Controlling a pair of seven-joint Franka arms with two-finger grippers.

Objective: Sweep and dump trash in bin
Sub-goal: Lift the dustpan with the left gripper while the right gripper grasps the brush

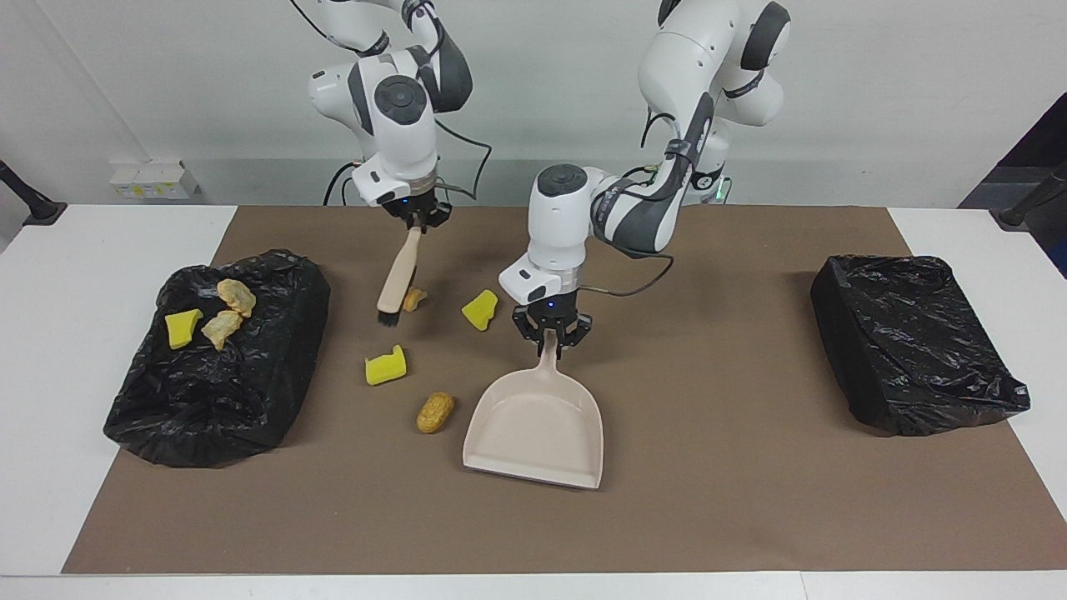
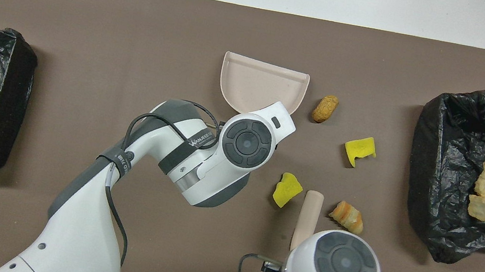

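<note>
Brown mat [image 1: 750,467] on white table [image 1: 75,250], left gripper [image 1: 550,340] pinching dustpan [image 1: 538,429], right gripper [image 1: 414,223] clamping brush [image 1: 398,275].

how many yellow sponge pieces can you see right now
3. One yellow sponge piece lies in the bin at the right arm's end; one sits beside the dustpan; one beside the brush, nearer the robots. None look hidden.

A white surface [image 1: 100,250] carries a large brown mat [image 1: 750,500] over most of its top. A plain pale wall [image 1: 875,100] rises past the robots' end, evenly lit. Small white boxes [image 1: 150,179] sit at the wall's foot, and dark stand legs [image 1: 33,204] show at the corners.
</note>
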